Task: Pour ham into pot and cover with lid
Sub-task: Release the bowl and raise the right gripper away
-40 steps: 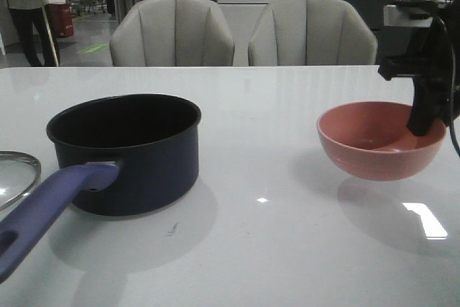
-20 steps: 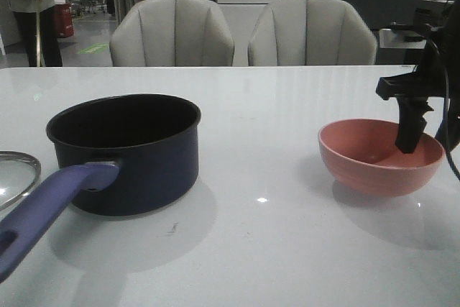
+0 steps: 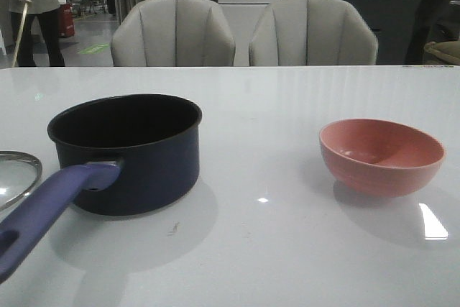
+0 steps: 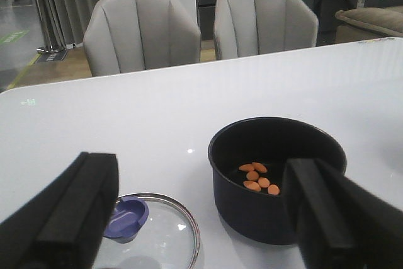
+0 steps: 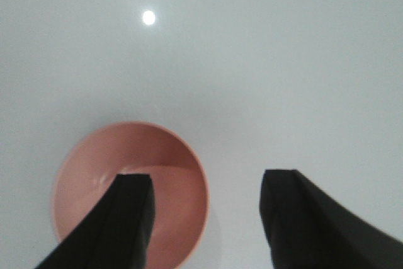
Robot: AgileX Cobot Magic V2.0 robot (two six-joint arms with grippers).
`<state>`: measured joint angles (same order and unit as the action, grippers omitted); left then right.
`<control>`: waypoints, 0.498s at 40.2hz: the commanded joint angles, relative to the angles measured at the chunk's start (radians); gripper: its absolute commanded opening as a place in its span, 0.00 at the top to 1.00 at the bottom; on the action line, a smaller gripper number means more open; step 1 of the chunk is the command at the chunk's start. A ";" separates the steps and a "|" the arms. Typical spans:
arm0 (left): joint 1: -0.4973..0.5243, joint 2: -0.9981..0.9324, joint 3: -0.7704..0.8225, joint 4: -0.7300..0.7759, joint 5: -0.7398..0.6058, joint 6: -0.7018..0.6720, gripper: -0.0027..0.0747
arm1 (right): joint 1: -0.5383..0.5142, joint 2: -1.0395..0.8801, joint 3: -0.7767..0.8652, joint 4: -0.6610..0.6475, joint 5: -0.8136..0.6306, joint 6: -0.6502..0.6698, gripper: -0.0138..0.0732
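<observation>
**Bowl set down, right arm gone from the front view**

Since 1 second ago the pink bowl (image 3: 381, 156) has come down from the air onto the white table (image 3: 287, 98), and the right arm that held its rim is no longer seen in the front view; the bowl now stands upright and free on the right part of the table, and no ham shows in what can be seen of its inside. From the right wrist camera the right claw (image 5: 204, 218) hangs above the bowl with its 2 dark fingers (image 5: 126, 218) spread wide and nothing between them; one finger is over the bowl, the other is over the bare table beside it.

The pot (image 3: 126, 150) stands on the left part of the table, well apart from the bowl, with its long purple-blue handle (image 3: 43, 210) pointing toward the robot; the ham (image 4: 258, 177), about 6 small orange slices, lies on the black bottom of the pot, as the left wrist view shows.

The lid (image 4: 154, 231) lies flat on the table just beside the pot, on its left in the front view, with its blue-purple knob (image 4: 126, 217) up; the pot is not yet covered. The left claw (image 4: 198, 218) is wide open and holds nothing; its fingers (image 4: 69, 218) frame the lid and the pot.

Behind the table stand 2 grey chairs (image 3: 172, 32).
</observation>
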<state>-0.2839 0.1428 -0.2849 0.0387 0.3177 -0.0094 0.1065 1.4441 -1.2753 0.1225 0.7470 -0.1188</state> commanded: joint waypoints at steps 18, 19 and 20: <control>-0.007 0.010 -0.028 -0.001 -0.079 0.000 0.24 | 0.123 -0.692 0.542 0.004 -0.514 0.001 0.29; -0.007 0.010 -0.028 -0.001 -0.079 0.000 0.24 | 0.123 -0.725 0.568 0.004 -0.534 0.001 0.29; -0.007 0.010 -0.028 -0.001 -0.079 0.000 0.24 | 0.123 -0.770 0.604 0.004 -0.561 0.001 0.29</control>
<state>-0.2839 0.1428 -0.2849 0.0387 0.3177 -0.0094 0.2293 0.7988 -0.7368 0.1243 0.3540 -0.1188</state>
